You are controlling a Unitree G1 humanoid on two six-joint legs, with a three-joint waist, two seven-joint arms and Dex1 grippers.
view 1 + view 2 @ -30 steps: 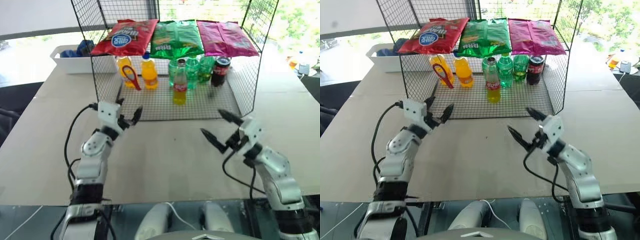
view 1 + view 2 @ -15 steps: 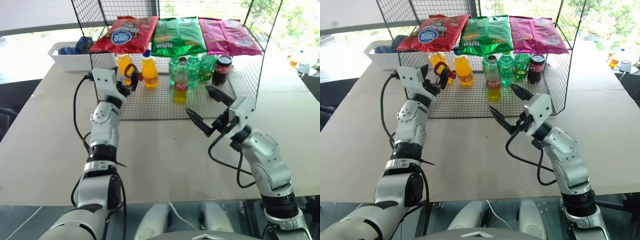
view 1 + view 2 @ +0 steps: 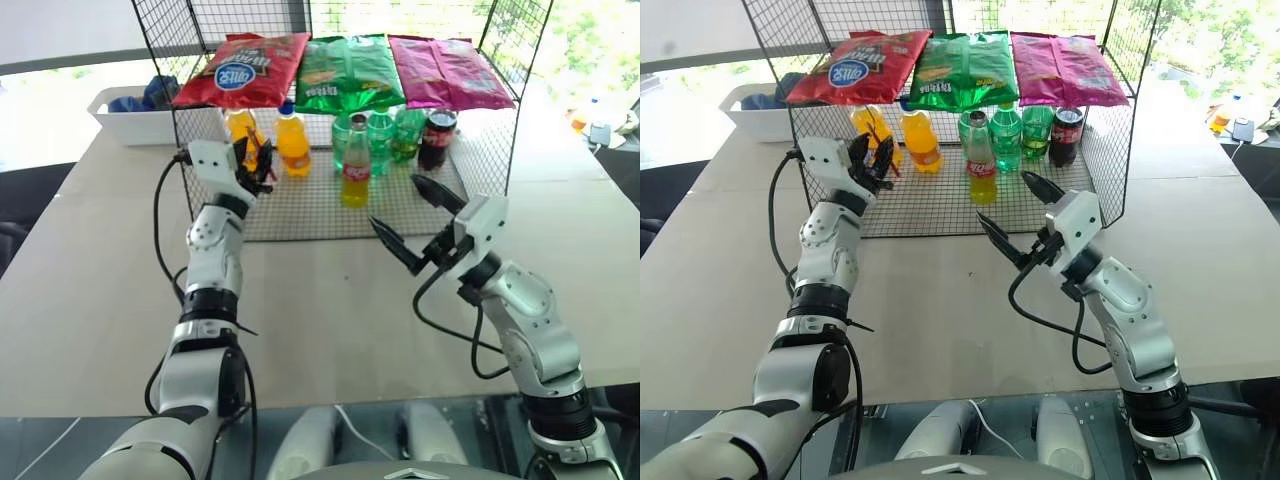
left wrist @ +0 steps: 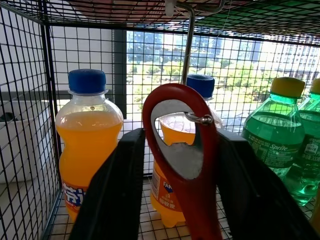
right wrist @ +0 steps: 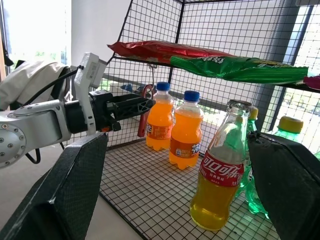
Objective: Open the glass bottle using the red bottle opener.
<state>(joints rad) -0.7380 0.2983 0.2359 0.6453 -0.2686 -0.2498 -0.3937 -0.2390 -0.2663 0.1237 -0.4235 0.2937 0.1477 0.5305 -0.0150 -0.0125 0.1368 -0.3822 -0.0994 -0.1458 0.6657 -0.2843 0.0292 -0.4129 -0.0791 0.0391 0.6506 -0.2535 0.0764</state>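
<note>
The red bottle opener (image 4: pixel 181 150) hangs from a metal hook under the wire rack's top shelf, in front of two orange bottles. My left gripper (image 3: pixel 258 165) reaches into the rack's left side and is closing on the opener, one black finger (image 4: pixel 112 190) on each side of it. The glass bottle (image 3: pixel 355 165), with yellow drink, a red label and a metal cap, stands upright mid-rack on the mesh floor. My right gripper (image 3: pixel 395 203) hovers open just outside the rack's front, a little right of the bottle (image 5: pixel 220 175), holding nothing.
The wire rack (image 3: pixel 300 212) stands on a tan table. Inside are two orange plastic bottles (image 3: pixel 293 145), green bottles (image 3: pixel 382 140) and a cola can (image 3: pixel 438 135). Three chip bags (image 3: pixel 350 70) lie on its top shelf. A white bin (image 3: pixel 130 118) sits behind at the left.
The left arm rose and reached forward into the rack, then its fingers began closing around the hanging opener. The right gripper shifted slightly left and up, still open.
</note>
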